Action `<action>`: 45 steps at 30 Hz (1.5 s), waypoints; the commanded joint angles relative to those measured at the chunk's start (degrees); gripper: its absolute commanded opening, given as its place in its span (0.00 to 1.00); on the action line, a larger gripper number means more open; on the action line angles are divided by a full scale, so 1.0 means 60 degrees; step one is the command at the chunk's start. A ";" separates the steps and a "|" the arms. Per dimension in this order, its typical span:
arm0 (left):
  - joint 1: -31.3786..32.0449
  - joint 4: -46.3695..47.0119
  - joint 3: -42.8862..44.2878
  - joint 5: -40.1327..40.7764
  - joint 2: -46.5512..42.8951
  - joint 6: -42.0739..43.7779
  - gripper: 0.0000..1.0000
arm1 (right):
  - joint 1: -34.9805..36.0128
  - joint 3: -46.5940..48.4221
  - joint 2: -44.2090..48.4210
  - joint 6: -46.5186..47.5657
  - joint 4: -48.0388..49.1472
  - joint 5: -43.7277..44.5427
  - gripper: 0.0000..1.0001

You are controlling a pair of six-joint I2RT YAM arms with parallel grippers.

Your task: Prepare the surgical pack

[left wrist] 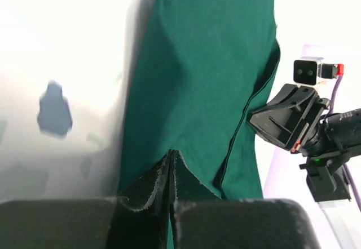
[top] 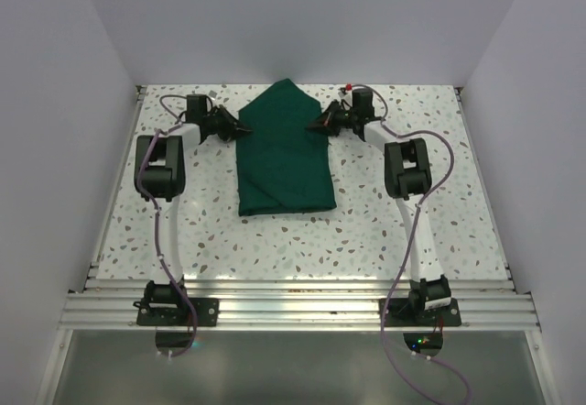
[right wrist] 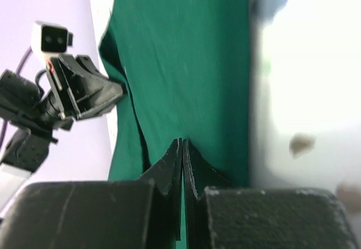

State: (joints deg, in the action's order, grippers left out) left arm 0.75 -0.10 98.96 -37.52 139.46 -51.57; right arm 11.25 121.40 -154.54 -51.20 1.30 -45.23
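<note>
From above, the surgical pack (top: pixel 284 162) is seen on the worktop (top: pixel 385 231), directly between the left tool (top: pixel 245 130) and the right tool (top: pixel 311 128). In the left wrist view, the left tool (left wrist: pixel 171 164) is seen closed, tips together, over the surgical pack (left wrist: pixel 203 63) just ahead. In the right wrist view, the right tool (right wrist: pixel 183 153) is likewise closed over it; whether fabric is pinched cannot be told.

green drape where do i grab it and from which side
Pinch the green drape by its side edges near the far end, coming in low from left and right: it lies flat on the table, so only thin folded edges can be pinched.
</note>
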 commanded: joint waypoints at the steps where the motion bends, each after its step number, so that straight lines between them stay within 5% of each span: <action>1: -0.0111 0.0748 0.0746 0.0159 0.0647 -0.0646 0.05 | -0.0014 0.1180 -0.0579 -0.0255 -0.0011 0.0931 0.00; 11: -0.0609 0.2300 0.1553 0.0086 0.1775 -0.2213 0.07 | -0.0131 0.2543 -0.1473 -0.0710 -0.0172 0.2512 0.00; 20: -0.0844 0.1850 0.2873 -0.0324 0.1837 -0.2334 0.08 | -0.0365 0.4068 -0.1696 -0.1223 0.0033 0.2573 0.00; 27: -0.0770 -0.0288 0.1223 -0.0500 -0.0547 0.0124 0.09 | -0.0380 0.1830 0.0965 -0.0082 -0.0509 0.1097 0.00; 36: -0.0273 -0.0467 -0.1724 -0.0398 -0.2530 0.1227 0.09 | -0.0380 -0.1994 0.2802 0.1003 -0.0539 -0.0502 0.00; 39: -0.0199 -0.0438 -0.2049 -0.0047 -0.2604 0.1388 0.09 | -0.0380 -0.2932 0.3153 0.1486 -0.0598 -0.0051 0.00; 42: 0.0094 -0.0291 -0.1642 0.0421 -0.2327 0.1562 0.18 | -0.0380 -0.3081 0.3154 0.1794 -0.0480 0.0710 0.20; 45: 0.0109 -0.0628 -0.0794 0.1181 -0.2033 0.1885 0.21 | -0.0380 -0.2861 0.3125 0.2351 -0.0919 0.2130 0.21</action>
State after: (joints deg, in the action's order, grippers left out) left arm 1.56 -3.57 88.62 -35.81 126.26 -44.03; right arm 8.99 102.87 -137.51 -42.22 -3.81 -40.16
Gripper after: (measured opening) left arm 0.199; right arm 0.208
